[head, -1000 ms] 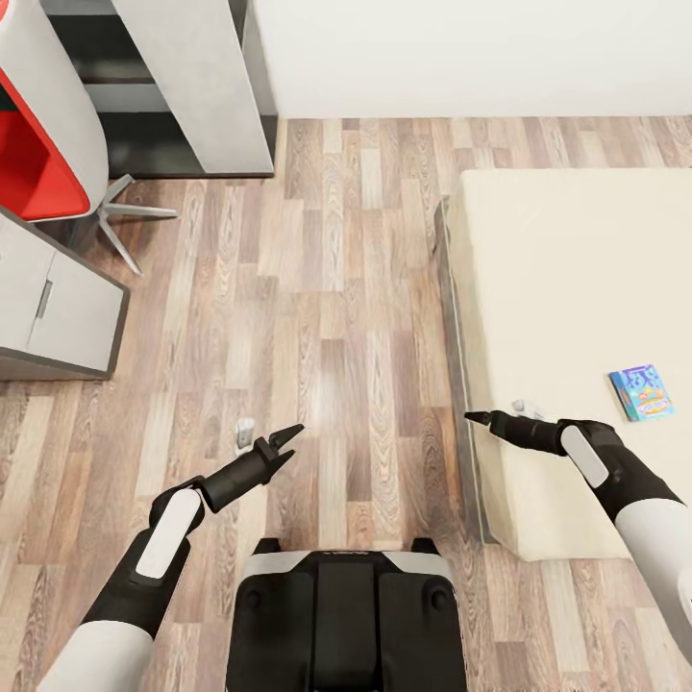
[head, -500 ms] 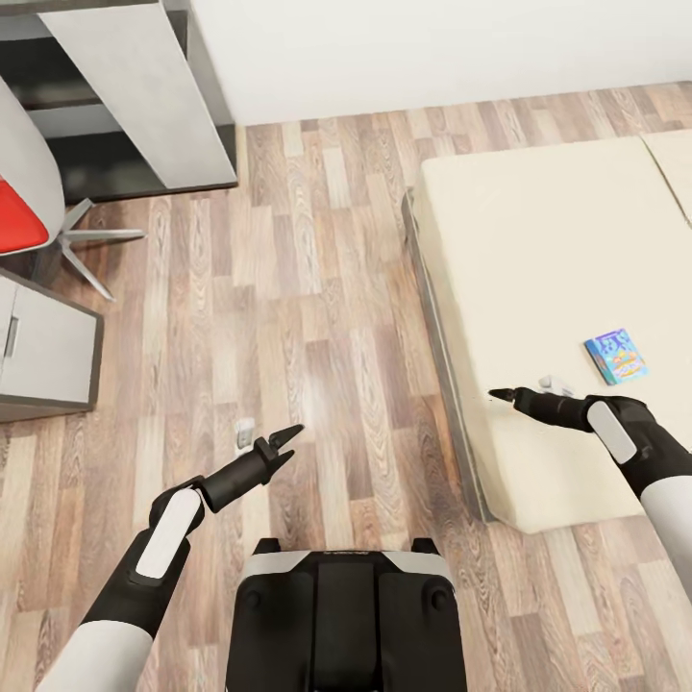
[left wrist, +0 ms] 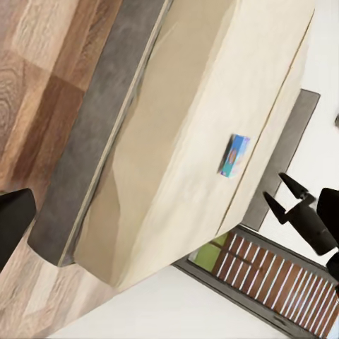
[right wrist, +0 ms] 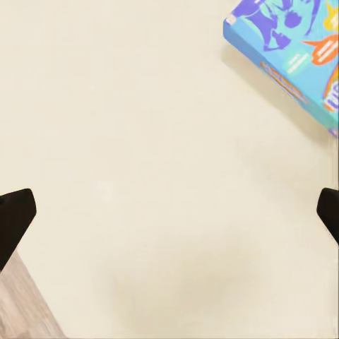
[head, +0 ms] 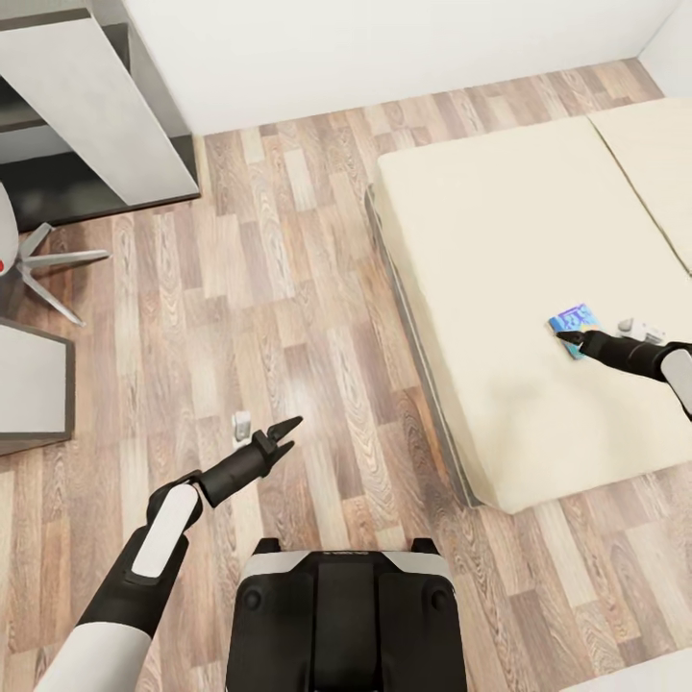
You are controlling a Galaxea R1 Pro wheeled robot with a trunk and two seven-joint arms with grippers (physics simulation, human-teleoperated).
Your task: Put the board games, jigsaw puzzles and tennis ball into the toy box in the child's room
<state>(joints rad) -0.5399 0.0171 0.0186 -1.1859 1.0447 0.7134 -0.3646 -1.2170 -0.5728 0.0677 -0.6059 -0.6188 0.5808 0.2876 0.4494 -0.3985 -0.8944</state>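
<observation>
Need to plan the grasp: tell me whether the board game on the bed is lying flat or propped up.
Lying flat. The board game rests face up on the bed, its printed cover facing upward in the right wrist view, with the right gripper at its edge.

Wood-plank floor [head: 288, 317], cream bed [head: 500, 250] — grey shelving [head: 86, 106], chair legs [head: 48, 274] — white wall [head: 384, 48]

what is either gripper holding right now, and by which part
Nothing is held. The right gripper is open over the cream bed, beside the flat blue board game box; the left gripper is open.

The board game [right wrist: 289, 42] carries lettering too cropped to read.
</observation>
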